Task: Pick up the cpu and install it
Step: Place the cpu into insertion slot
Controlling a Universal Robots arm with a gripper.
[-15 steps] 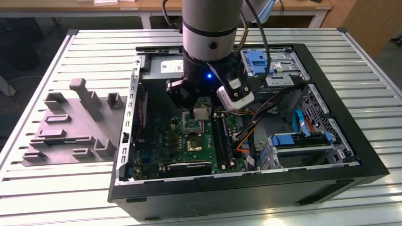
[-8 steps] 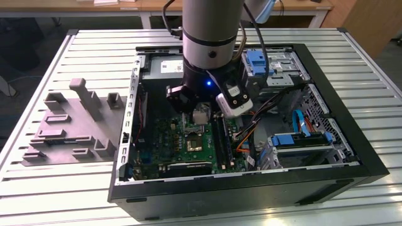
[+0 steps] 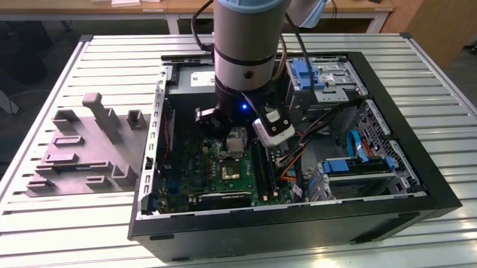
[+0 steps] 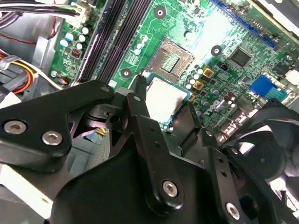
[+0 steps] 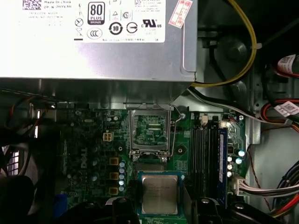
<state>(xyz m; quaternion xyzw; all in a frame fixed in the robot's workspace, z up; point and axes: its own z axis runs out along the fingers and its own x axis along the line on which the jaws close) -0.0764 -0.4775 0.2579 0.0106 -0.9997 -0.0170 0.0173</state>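
Where claw point(image 4: 166, 97) grips cpu point(image 5: 160, 194) | square, flat silvery top | teal edge

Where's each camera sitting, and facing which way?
Exterior view: raised, off to one side, looks down into the computer case; arm and gripper show.
Second wrist view: on the wrist, looks past the fingers at the motherboard.
First wrist view: on the wrist, faces motherboard and power supply; fingers show.
Both wrist views share the held cpu and empty socket.
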